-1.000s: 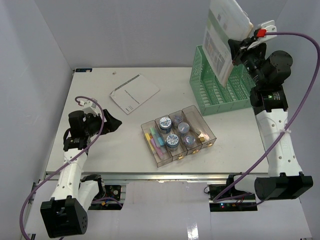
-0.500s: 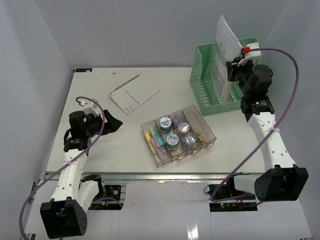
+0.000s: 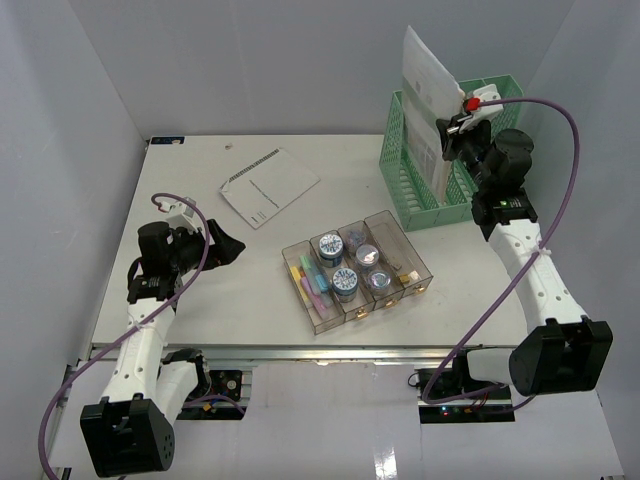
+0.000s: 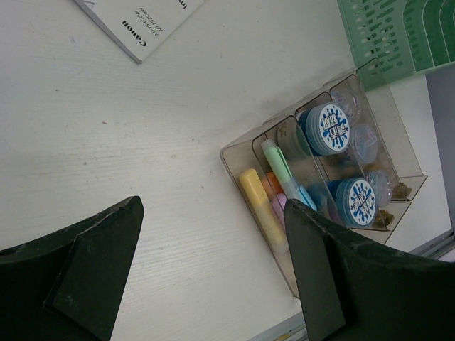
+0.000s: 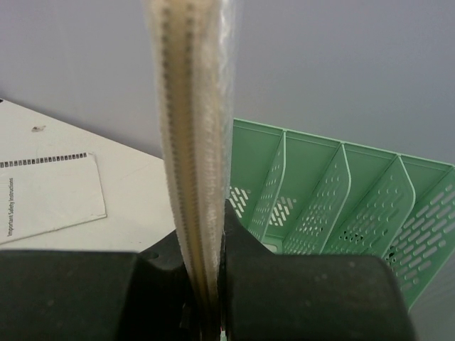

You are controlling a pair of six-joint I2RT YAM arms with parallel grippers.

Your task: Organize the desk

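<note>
The white counter (image 3: 200, 310) is spread under everything, with a metal rail along its near edge. At the left, the left tool (image 3: 228, 246) is held wide apart over the counter, and nothing is gripped in it. A thin white booklet (image 3: 268, 186) is laid flat further back. In the middle, a clear tray (image 3: 398, 243) is set, filled with blue-topped jars (image 3: 344, 282) and bright pens (image 3: 312, 282). At the far right, a green rack (image 3: 415, 195) is stood. Another thin booklet (image 3: 425, 85) is pinched upright by the clenched right tool (image 3: 452, 135), over the rack's left side.
</note>
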